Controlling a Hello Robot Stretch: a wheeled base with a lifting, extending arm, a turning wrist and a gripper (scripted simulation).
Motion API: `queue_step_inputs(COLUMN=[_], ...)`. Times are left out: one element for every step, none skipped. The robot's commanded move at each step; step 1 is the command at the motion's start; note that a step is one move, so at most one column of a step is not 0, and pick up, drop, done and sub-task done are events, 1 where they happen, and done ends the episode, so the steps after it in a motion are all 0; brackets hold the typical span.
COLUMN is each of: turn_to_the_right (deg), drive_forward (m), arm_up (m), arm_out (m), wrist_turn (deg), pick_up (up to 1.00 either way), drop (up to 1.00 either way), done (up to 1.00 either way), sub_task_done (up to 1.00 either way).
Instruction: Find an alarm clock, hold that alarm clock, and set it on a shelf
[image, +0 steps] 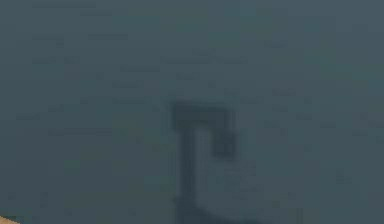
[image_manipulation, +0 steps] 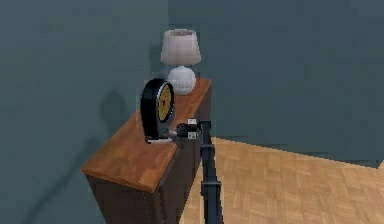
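In the arm side view a round black alarm clock (image_manipulation: 157, 104) with a pale yellow face stands on the top of a brown wooden cabinet (image_manipulation: 128, 158). The dark arm rises from the bottom edge, and my gripper (image_manipulation: 166, 135) is at the clock's base. With the clock on the cabinet top right at the gripper, I cannot tell whether the gripper holds anything.
A white table lamp (image_manipulation: 180, 58) stands at the cabinet's far end, just behind the clock. Blue-grey walls (image: 100, 90) rise close ahead and behind the cabinet. Light wooden floor (image_manipulation: 300, 190) lies at the arm side view's right.
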Motion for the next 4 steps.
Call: queue_step_inputs(turn_to_the_right=[0.0, 0.0, 0.0, 0.0], drive_forward=[0.00, 0.00, 0.00, 0.00], arm_up=[0.30, 0.00, 0.00, 0.00], arm_out=[0.00, 0.00, 0.00, -0.48], wrist_turn=[0.0, -45.0, -45.0, 0.0], pick_up=[0.00, 0.00, 0.00, 0.00], drop=[0.00, 0.00, 0.00, 0.00], done=[0.00, 0.00, 0.00, 0.00], sub_task_done=[0.00, 0.00, 0.00, 0.00])
